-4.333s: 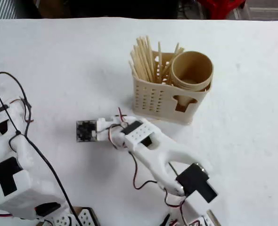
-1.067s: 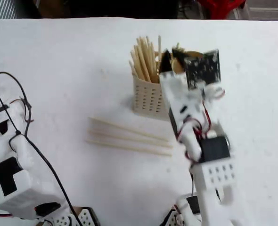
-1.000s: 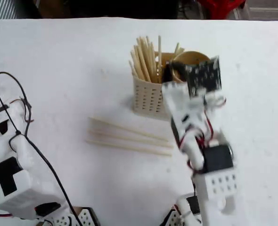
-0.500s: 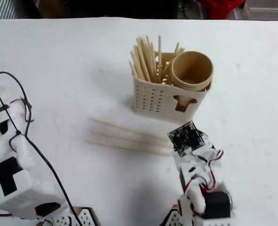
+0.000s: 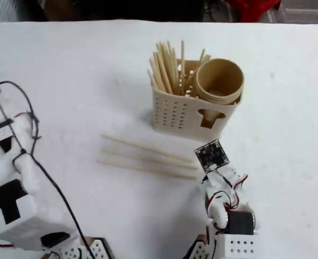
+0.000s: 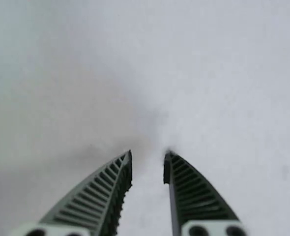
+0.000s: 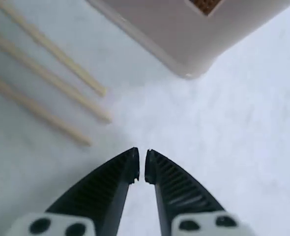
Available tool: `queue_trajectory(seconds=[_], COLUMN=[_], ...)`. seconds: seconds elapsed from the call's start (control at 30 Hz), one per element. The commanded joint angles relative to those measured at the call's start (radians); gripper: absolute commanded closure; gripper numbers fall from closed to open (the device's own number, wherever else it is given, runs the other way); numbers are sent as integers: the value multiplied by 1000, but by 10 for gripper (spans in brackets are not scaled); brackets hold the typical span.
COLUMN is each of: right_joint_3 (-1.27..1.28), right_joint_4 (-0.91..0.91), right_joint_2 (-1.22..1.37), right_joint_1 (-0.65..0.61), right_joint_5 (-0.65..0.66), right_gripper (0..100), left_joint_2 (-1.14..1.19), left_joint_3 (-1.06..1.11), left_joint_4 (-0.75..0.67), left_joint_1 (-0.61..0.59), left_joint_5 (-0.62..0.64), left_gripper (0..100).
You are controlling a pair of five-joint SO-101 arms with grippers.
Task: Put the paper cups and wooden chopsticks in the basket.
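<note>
Table: a white table (image 5: 67,70) seen from above, with your two arms at its near edge.
Basket: a cream basket (image 5: 175,114) with perforated walls stands upright toward the far middle of the table. Its near lower corner (image 7: 184,34) also shows in the right wrist view.
Paper cups: tan paper cups (image 5: 219,81) sit nested and upright in the right half of the basket, mouths open to the camera.
Chopsticks in the basket: a bundle of wooden sticks (image 5: 170,67) stands on end in the left half, fanning out above the rim and touching the cups.
Loose chopsticks: three loose chopsticks (image 5: 148,157) lie flat on the table just in front of the basket, roughly side by side, angled slightly. Their right-hand ends (image 7: 93,105) lie near your right gripper, not touching it.
Right arm: your right arm (image 5: 223,186) points toward the basket from the near edge, stopping just right of the stick ends, short of the basket's near right corner.
Right gripper: the right gripper (image 7: 141,166) is all but closed, only a sliver of gap between the tips, holding nothing, above bare table.
Left arm: your left arm (image 5: 13,199) sits folded at the left edge, well apart from the basket, with black cables (image 5: 24,124) looping over it.
Left gripper: the left gripper (image 6: 147,162) is parted a little, empty, over plain white table.
</note>
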Motion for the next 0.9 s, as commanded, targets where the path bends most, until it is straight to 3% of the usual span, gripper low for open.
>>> queue_trajectory(seconds=[0.0,0.13,0.87], right_joint_3=[14,14,14], right_joint_4=[7,8,8], right_joint_2=[-7,-2,-2], right_joint_1=[31,74,88], right_joint_5=[-2,-2,-2], right_gripper=[961,961,961], left_joint_2=[-2,-5,-5], left_joint_3=[-11,9,14], left_joint_4=[3,5,9], left_joint_1=[108,185,185], left_joint_5=[-14,-15,-15], left_gripper=[872,872,876])
